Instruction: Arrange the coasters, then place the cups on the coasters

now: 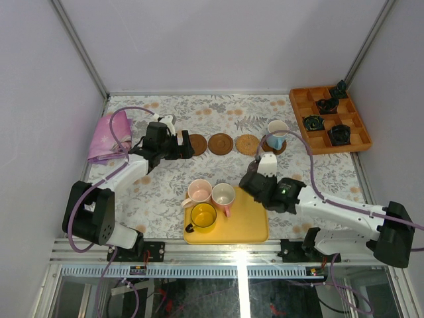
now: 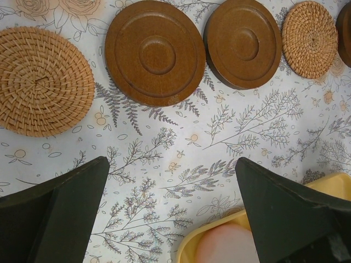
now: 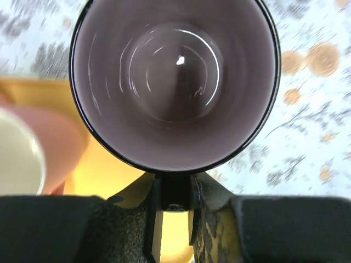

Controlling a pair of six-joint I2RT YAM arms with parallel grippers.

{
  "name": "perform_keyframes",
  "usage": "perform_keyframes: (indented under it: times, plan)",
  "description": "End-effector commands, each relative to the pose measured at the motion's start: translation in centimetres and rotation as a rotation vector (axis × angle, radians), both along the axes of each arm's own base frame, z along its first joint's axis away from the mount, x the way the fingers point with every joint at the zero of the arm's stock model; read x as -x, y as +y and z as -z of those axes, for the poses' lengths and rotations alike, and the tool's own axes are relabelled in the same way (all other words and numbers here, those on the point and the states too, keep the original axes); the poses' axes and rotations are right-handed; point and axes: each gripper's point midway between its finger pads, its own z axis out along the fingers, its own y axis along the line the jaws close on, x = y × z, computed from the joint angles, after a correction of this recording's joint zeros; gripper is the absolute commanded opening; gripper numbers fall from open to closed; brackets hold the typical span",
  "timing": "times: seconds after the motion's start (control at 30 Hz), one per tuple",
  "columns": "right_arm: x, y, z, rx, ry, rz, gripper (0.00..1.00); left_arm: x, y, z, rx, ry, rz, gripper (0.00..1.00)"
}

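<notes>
Right wrist view showed the right hand (image 3: 174,185) pinching the grey-purple cup (image 3: 175,82) by its handle (image 3: 174,198), a hold that might let it swivel or drop; the left hand (image 2: 171,211) stood wide.

Four coasters (image 1: 220,144) line the tabletop's (image 1: 318,179) far middle; a light blue cup (image 1: 277,132) stands on a fifth coaster (image 1: 281,149) toward the far-right corner; three cups (image 1: 199,193) crowd the yellow tray (image 1: 248,222) at the near edge

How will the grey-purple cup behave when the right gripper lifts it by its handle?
The grey-purple cup looks rigid and glossy, so it is probably hard and somewhat slippery. The right gripper pinches only its thin handle, so the cup may swing or tilt. It is empty, so likely light.
</notes>
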Motion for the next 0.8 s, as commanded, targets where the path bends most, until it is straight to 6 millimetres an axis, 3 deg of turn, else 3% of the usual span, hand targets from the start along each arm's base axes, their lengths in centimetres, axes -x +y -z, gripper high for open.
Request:
perform_keyframes:
  times: [0.0, 0.13, 0.27, 0.47, 0.77]
  plan:
    - [-7.1, -1.0, -5.0, -0.001, -0.199, 0.052, 0.0, -0.7, 0.0, -0.5, 0.003, -0.028, -0.002, 1.0]
    - [-11.4, -1.2, -6.3, 0.017, -0.226, 0.054, 0.0, -0.8, 0.5, -0.8, -0.017, -0.038, -0.017, 1.0]
    - [-14.7, -0.2, -6.5, 0.013, -0.22, 0.037, 0.0, -0.9, 0.9, -1.1, -0.032, -0.045, -0.032, 1.0]
    - [-17.6, 1.3, -5.2, 0.021, -0.193, 0.019, 0.0, -1.2, 0.9, -0.8, -0.031, -0.034, -0.045, 1.0]
    - [-22.0, 1.7, -3.4, 0.011, -0.188, 0.048, 0.0, -1.9, 0.7, -0.9, -0.032, -0.034, -0.043, 1.0]
